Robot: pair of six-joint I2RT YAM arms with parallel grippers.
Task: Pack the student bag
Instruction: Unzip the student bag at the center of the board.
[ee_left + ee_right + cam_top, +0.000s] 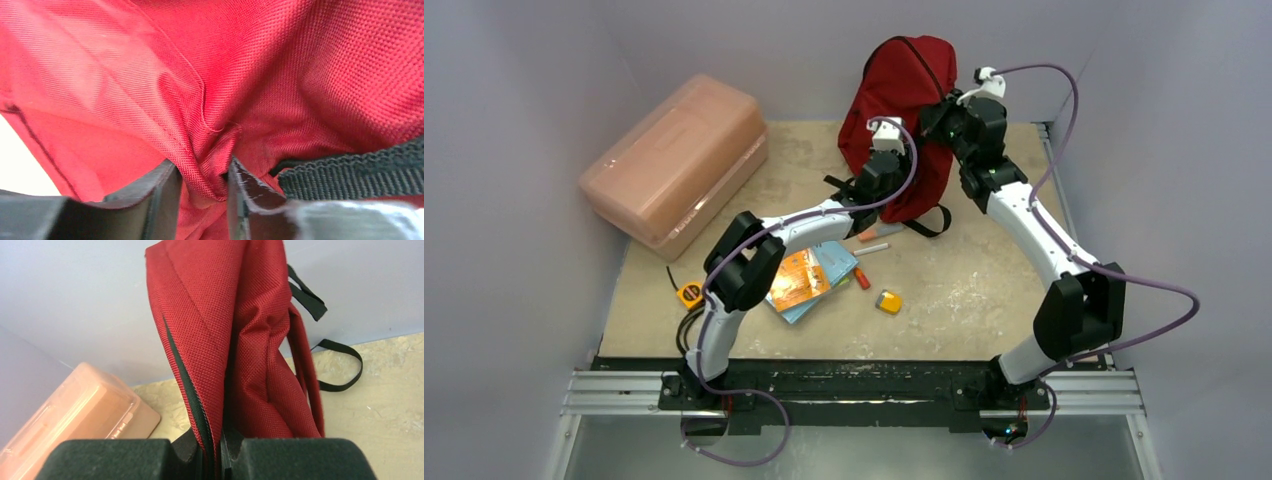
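Observation:
The student bag (902,95), dark red with black straps, stands upright at the back of the table against the wall. My left gripper (886,183) presses into its lower front. In the left wrist view the left gripper (202,174) is closing on a bunched fold of the bag's red fabric (212,150), with a black webbing strap (350,175) just to the right. My right gripper (941,122) is at the bag's right side. In the right wrist view the right gripper (220,442) is shut on the bag's (260,340) edge, along the black zipper tape (190,395).
A pink translucent box (674,165) lies at the back left. On the table in front of the bag are books (809,280), markers (871,249), a yellow item (888,301) and a yellow tape measure (690,294). Walls close in behind and on both sides.

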